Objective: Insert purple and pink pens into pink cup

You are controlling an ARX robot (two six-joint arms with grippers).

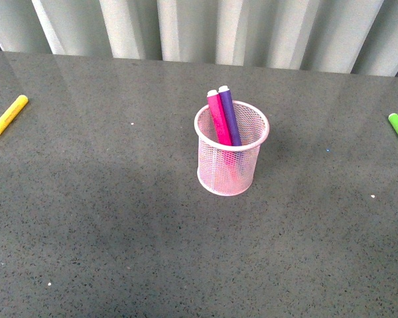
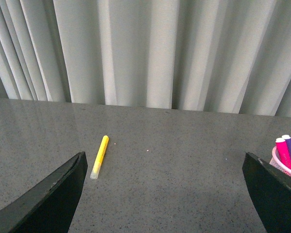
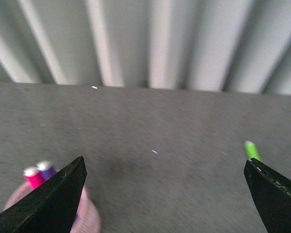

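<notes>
Already pink pen (image 1: 219,119) and purple pen (image 1: 229,116) stand side by side in pink cup (image 1: 231,159), long axes near upright, tops leaning toward curtain; lower barrels blurred behind mesh. Right wrist view smeared — cup seems cut off by finger. Left gripper (image 2: 165,194) spread, holding nothing; right gripper (image 3: 165,194) likewise. Cup lies between them.

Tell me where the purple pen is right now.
In the front view, the purple pen stands inside the pink cup near the table's middle, leaning against the far rim, beside the pink pen on its left.
</notes>
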